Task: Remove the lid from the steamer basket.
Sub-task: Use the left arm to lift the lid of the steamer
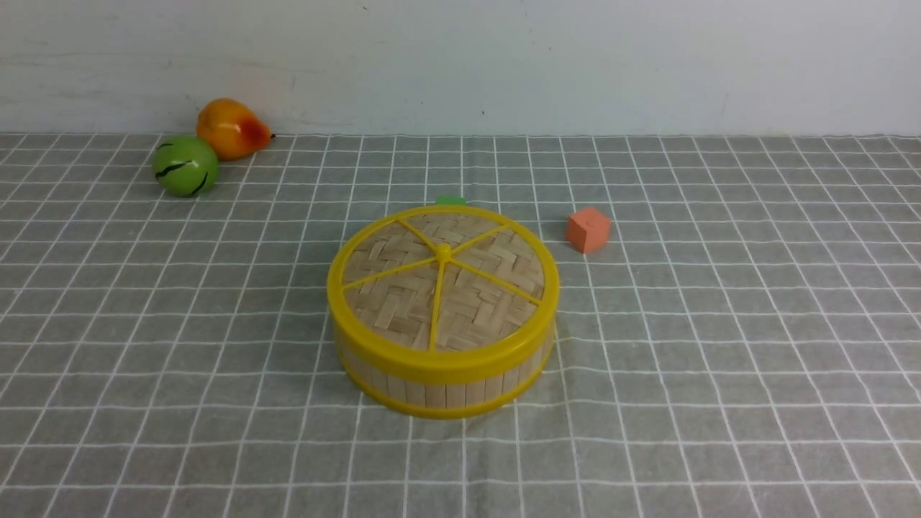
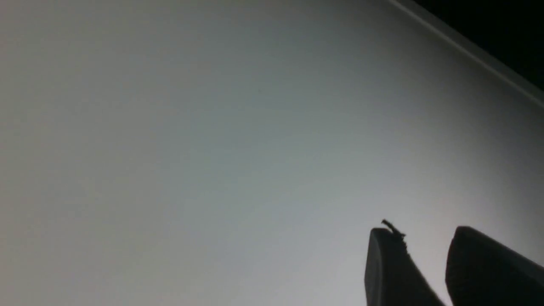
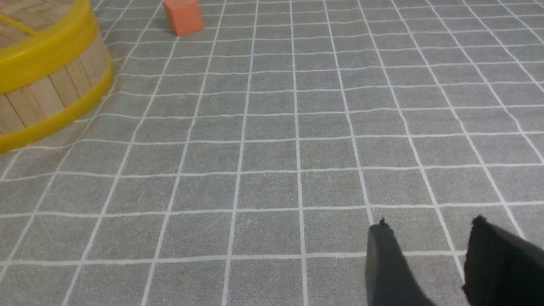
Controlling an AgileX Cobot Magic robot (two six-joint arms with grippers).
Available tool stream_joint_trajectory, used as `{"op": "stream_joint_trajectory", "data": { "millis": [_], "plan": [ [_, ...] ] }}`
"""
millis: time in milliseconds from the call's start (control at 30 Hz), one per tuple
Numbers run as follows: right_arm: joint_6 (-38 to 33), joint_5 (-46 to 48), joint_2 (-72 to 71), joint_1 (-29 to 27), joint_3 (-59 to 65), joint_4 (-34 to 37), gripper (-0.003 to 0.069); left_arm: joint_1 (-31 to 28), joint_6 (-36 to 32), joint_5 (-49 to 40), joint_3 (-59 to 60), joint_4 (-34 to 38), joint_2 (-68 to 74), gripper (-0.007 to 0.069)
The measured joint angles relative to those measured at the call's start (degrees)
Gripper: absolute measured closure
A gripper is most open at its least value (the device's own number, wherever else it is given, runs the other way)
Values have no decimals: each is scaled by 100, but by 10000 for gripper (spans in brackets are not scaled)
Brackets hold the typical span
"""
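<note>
Now: lid (image 1: 442,277) seated flat on basket (image 1: 439,388), mid-cloth, both grippers away from it.

Left gripper (image 2: 423,231): fingers apart, gap between them bare, facing a blank grey surface; position relative to lid not determinable. Right gripper (image 3: 430,223): fingers apart, gap between them bare, held low over checked cloth (image 3: 297,127) and well apart from basket, with slat wall and yellow rims at the edge of the right wrist view. Lid level on top rim, knob at centre, five spokes out to yellow rim. Orange cube (image 1: 588,229) near basket on the right-rear side, not touching. Small green piece (image 1: 450,200) just behind basket, mostly hidden. Green ball (image 1: 185,165) beside orange fruit (image 1: 230,128), far back left by the wall. Only cloth between right gripper and basket.
</note>
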State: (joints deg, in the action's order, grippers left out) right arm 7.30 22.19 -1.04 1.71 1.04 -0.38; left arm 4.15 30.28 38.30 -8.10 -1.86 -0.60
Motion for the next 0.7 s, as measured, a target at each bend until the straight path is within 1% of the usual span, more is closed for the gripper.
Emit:
{"op": "stream_joint_trajectory", "data": {
  "millis": [67, 133, 167, 200, 267, 300, 333, 367, 400, 433, 467, 533, 600, 700],
  "plan": [
    [0, 0, 0, 0, 0, 0, 417, 0, 119, -1266, -1047, -325, 305, 419],
    [0, 0, 0, 0, 0, 0, 417, 0, 235, -2238, -1684, -501, 728, 417],
    [0, 0, 0, 0, 0, 0, 417, 0, 324, -2996, -2262, -584, 1104, 415],
    [0, 0, 0, 0, 0, 0, 417, 0, 336, -3095, -2338, -602, 1232, 415],
    [0, 0, 0, 0, 0, 0, 417, 0, 409, -3963, -3081, -651, 1988, 412],
    [0, 0, 0, 0, 0, 0, 417, 0, 409, -4054, -3174, -651, 2048, 412],
    [0, 0, 0, 0, 0, 0, 417, 0, 422, -4247, -3436, -658, 2442, 410],
    [0, 0, 0, 0, 0, 0, 417, 0, 422, -4286, -3584, -664, 2811, 408],
    [0, 0, 0, 0, 0, 0, 417, 0, 428, -4286, -3601, -664, 2811, 407],
    [0, 0, 0, 0, 0, 0, 417, 0, 435, -4097, -3696, -675, 3260, 407],
    [0, 0, 0, 0, 0, 0, 417, 0, 435, -4097, -3692, -675, 3310, 407],
    [0, 0, 0, 0, 0, 0, 417, 0, 455, -3262, -3706, -675, 3937, 407],
    [0, 0, 0, 0, 0, 0, 417, 0, 590, -2702, -3802, -768, 4376, 410],
    [0, 0, 0, 0, 0, 0, 417, 0, 908, -2605, -4068, -1047, 4796, 440]
  ]
}}
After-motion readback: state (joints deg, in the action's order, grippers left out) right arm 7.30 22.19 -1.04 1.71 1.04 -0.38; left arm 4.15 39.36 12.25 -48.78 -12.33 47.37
